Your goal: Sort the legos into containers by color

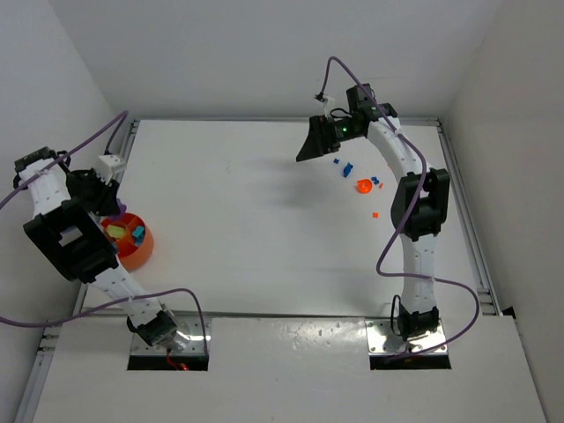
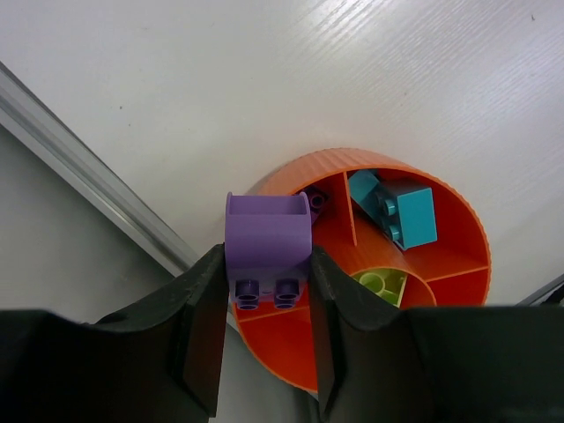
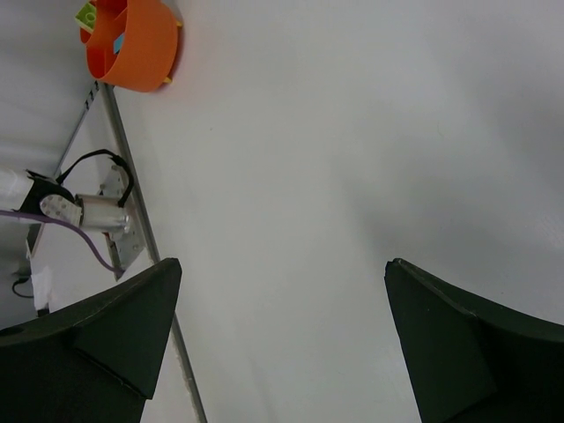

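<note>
My left jaws grip a purple brick (image 2: 267,236) over the rim of the orange bowl (image 2: 352,157), at the left edge of the worktop (image 1: 247,220) — let go here, it could fall outside. My right jaws hang wide open, empty.

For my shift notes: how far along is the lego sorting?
Done: a cyan brick and a green piece lie in separate compartments of the orange bowl. In hand: the left gripper holds a purple brick over it. Left: blue bits and orange bits on the table by the open right gripper.
</note>
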You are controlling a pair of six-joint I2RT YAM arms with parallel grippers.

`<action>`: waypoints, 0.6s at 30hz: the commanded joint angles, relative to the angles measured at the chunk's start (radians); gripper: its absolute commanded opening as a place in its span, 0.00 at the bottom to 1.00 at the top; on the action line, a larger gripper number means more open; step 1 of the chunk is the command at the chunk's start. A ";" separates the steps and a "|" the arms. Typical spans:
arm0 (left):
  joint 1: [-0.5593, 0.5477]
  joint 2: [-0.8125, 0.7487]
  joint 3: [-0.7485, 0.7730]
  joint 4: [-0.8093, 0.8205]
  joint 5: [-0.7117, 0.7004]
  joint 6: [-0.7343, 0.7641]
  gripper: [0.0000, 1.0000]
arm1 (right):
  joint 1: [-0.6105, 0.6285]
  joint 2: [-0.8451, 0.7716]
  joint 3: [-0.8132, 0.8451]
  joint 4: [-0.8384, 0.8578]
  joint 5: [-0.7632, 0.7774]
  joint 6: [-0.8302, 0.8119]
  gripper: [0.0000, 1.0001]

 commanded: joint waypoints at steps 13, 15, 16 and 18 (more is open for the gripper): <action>0.022 0.019 -0.021 -0.049 -0.006 0.065 0.15 | 0.007 0.007 0.004 0.023 -0.009 0.007 0.99; 0.022 0.009 -0.021 -0.049 -0.015 0.065 0.15 | 0.007 0.007 0.004 0.023 -0.009 0.007 0.99; 0.022 -0.001 -0.021 -0.049 -0.015 0.065 0.14 | 0.007 0.007 0.004 0.023 -0.009 0.007 0.99; 0.022 -0.012 -0.021 -0.049 -0.026 0.065 0.12 | 0.007 0.007 0.004 0.023 -0.009 0.007 0.99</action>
